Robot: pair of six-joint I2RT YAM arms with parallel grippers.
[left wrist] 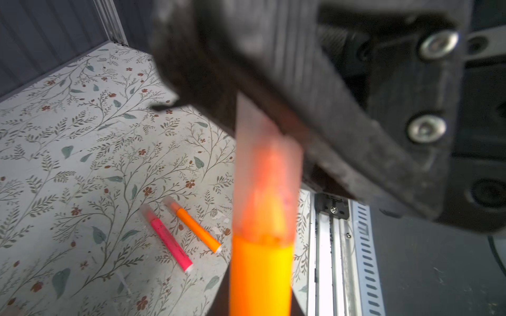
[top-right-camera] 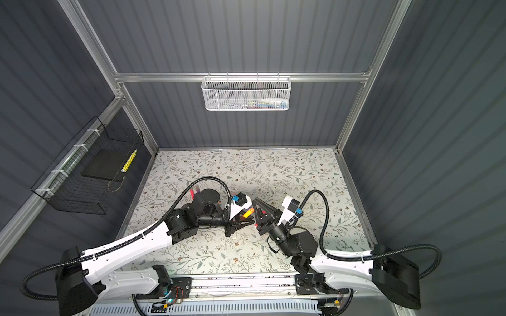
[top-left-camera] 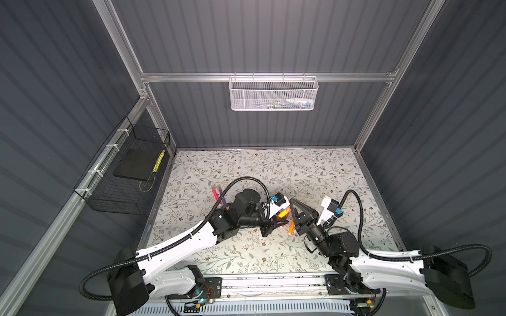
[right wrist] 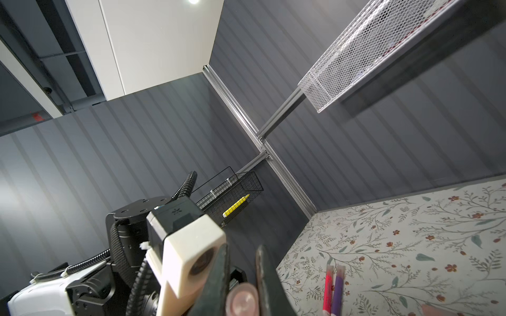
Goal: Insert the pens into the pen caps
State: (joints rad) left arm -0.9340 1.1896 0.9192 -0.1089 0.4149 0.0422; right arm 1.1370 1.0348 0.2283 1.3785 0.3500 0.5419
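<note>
Meeting near the middle of the floral table (top-left-camera: 273,169), the left gripper (top-left-camera: 279,223) and right gripper (right wrist: 242,273) sat well apart from the grey walls (top-left-camera: 260,128), with open surface beyond them and the rail (top-left-camera: 273,281) along the near edge. The left gripper was clamped on an orange pen (left wrist: 260,273); the right gripper pinched a pen cap (left wrist: 267,169) seated over that pen's tip. Six pens showed: three orange, two pink, one purple. A pink pen (right wrist: 328,290) and the purple pen (right wrist: 338,287) lay side by side; a second pink pen (left wrist: 167,240) and second orange pen (left wrist: 195,225) lay close together nearer the rail, all four capped. Two baskets hung on the walls: a white mesh basket (top-left-camera: 273,95) and a black wire basket (top-left-camera: 123,175).
</note>
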